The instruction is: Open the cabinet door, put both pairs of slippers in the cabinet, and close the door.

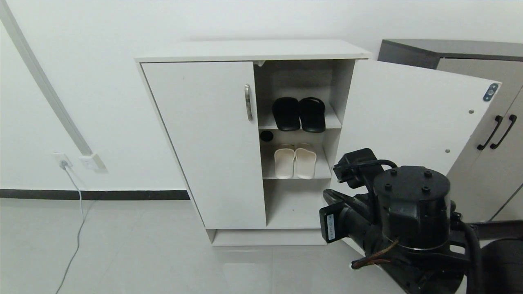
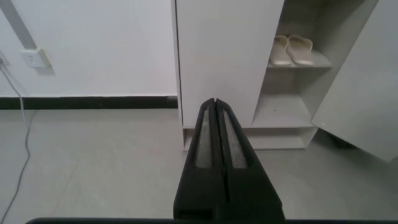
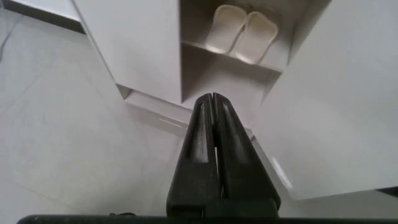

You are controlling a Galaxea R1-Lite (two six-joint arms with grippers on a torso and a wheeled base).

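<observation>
The white cabinet (image 1: 253, 50) stands against the wall with its left door (image 1: 204, 139) closed and its right door (image 1: 408, 118) swung wide open. A black pair of slippers (image 1: 299, 114) sits on the upper shelf. A white pair of slippers (image 1: 295, 162) sits on the middle shelf, also seen as white slippers (image 3: 242, 28) and white slippers (image 2: 292, 48) from the wrists. My right arm (image 1: 367, 204) is low, in front of the open door. My right gripper (image 3: 213, 96) is shut and empty, facing the bottom compartment. My left gripper (image 2: 214, 101) is shut and empty, farther back, facing the closed door.
A grey cabinet (image 1: 490, 122) with black handles stands right behind the open door. A wall socket (image 1: 61, 161) with a cable trailing down to the floor is at the left. Open floor tiles (image 1: 122, 253) lie in front of the cabinet.
</observation>
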